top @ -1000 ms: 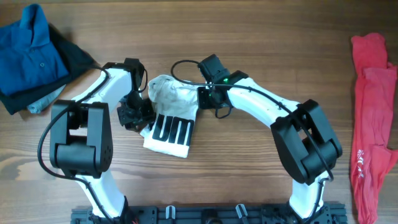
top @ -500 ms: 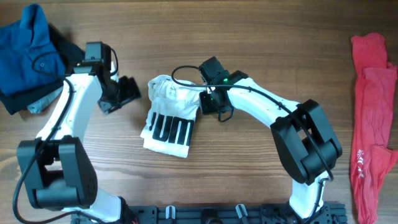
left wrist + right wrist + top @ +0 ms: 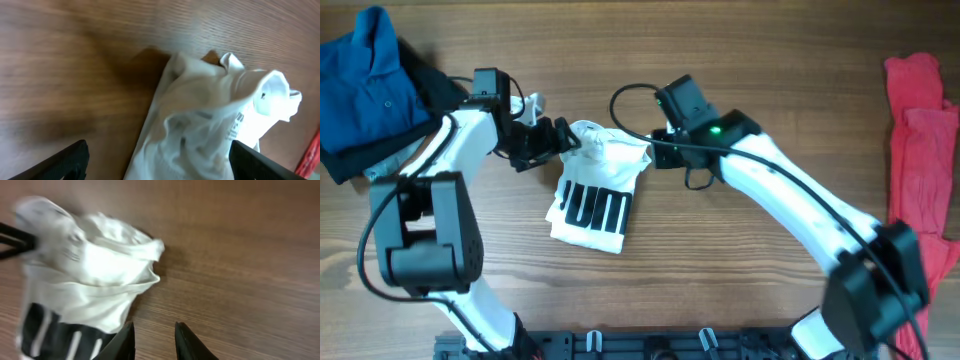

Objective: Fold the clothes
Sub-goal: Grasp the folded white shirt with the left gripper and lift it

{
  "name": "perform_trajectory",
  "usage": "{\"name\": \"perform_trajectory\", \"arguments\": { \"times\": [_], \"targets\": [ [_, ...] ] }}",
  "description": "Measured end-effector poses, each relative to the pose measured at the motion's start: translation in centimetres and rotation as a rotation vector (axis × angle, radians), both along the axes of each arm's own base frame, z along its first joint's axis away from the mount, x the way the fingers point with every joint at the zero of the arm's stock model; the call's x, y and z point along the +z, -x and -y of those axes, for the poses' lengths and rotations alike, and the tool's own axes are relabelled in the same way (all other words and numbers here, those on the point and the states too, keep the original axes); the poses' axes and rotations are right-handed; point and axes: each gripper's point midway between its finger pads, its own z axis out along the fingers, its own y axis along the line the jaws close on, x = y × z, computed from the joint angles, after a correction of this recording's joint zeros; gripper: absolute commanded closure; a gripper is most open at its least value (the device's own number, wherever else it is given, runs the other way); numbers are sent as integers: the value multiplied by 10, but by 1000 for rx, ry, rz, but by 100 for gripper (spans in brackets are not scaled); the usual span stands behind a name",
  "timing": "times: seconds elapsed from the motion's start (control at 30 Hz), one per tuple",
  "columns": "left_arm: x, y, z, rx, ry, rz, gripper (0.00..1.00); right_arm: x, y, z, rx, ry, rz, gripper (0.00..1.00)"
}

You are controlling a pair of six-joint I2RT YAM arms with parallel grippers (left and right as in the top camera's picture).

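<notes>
White T-shirt [image 3: 592,190]: crumpled, mid-frame on table [image 3: 740,285].
Overhead: my left claw [image 3: 548,138] back at its upper-left edge; right claw [image 3: 656,152] just drawn off.
Left wrist: left claw [image 3: 160,157] spread wide, empty.
Right wrist: right claw [image 3: 152,340] slightly parted, released.
Fold unfinished.

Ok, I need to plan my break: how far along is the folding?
Done: the stack of folded clothes at the left. In hand: the white T-shirt is folded into a small bundle in the middle, its top end rumpled; the left gripper and right gripper flank it, fingers open, holding nothing. Left: tidy that shirt, then the red shirts at the right side.
</notes>
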Motion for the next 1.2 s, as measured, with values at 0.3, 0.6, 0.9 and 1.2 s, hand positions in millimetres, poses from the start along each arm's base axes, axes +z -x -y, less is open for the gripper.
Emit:
{"name": "perform_trajectory", "arguments": {
  "times": [0.3, 0.6, 0.9, 1.2],
  "targets": [
    [-12, -5, 23, -67, 109, 1, 27, 10, 8, 9, -9, 17, 0, 73],
    [-29, 6, 82, -228, 161, 0, 96, 8, 13, 12, -17, 30, -22, 74],
    [-14, -22, 48, -155, 17, 59, 96, 28, 15, 25, -51, 51, 28, 75],
    [128, -108, -61, 107, -253, 444, 96, 75, 23, 40, -81, 21, 141, 74]
  ]
}}
